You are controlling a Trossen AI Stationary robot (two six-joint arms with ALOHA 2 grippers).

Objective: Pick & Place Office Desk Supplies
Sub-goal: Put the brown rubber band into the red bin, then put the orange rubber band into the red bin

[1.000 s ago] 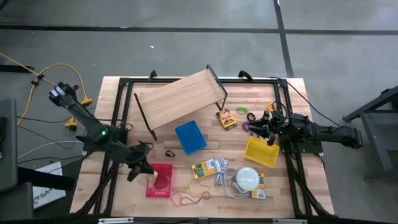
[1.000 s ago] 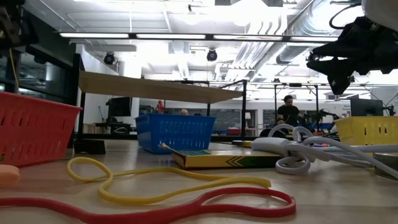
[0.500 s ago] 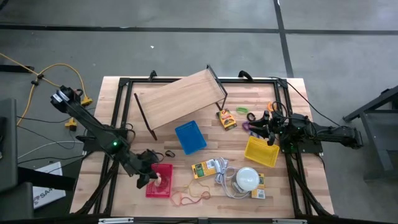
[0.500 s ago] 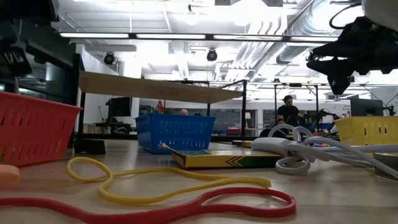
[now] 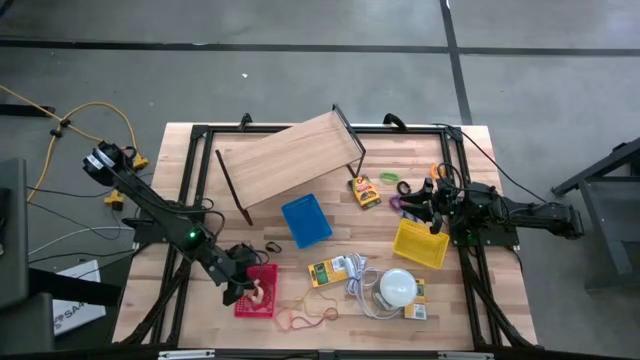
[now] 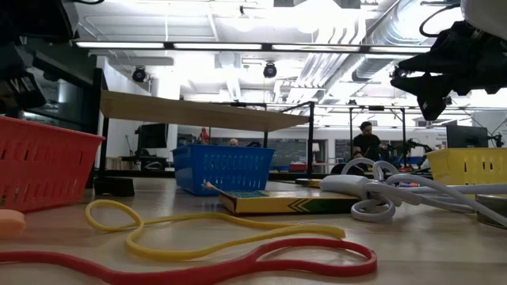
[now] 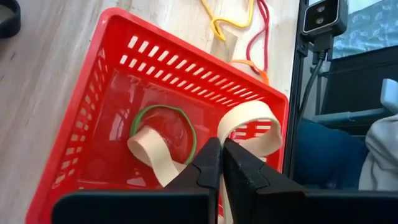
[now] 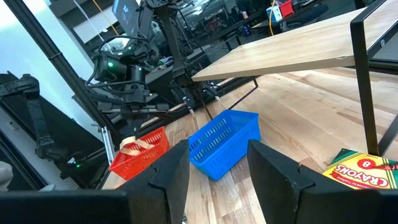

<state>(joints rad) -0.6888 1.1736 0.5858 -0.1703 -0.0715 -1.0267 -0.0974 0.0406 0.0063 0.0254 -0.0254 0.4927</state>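
My left gripper (image 5: 246,285) (image 7: 221,152) hangs over the red basket (image 5: 258,291) (image 7: 93,124), shut on a wide tan rubber band (image 7: 249,124). A green rubber band (image 7: 163,127) lies on the basket floor. My right gripper (image 5: 432,214) (image 8: 214,177) waits open above the far edge of the yellow basket (image 5: 420,243). Yellow and red rubber bands (image 5: 305,318) (image 6: 206,237) lie on the table near its near edge. Yellow-green crayon packets (image 5: 326,272) (image 5: 365,191) lie flat on the wood. My left gripper pinches the tan band's middle stretch (image 7: 214,140) between its two fingers from above, pointing down. One loop (image 7: 252,121) curls out on one side and another (image 7: 149,149) on the other. The band hangs slack inside the basket; whether it touches the floor I cannot tell.
A tilted wooden shelf (image 5: 290,160) stands at the far side, with a blue basket (image 5: 306,220) before it. A white dome with cord (image 5: 397,287) sits near the crayon packet. A black clip (image 5: 272,247) and small green, purple and orange pieces (image 5: 400,190) lie scattered.
My left gripper has moved toward the table's right and near edge and downward, from beside the red basket to over it, carrying the tan band into the basket. The right arm has kept still.
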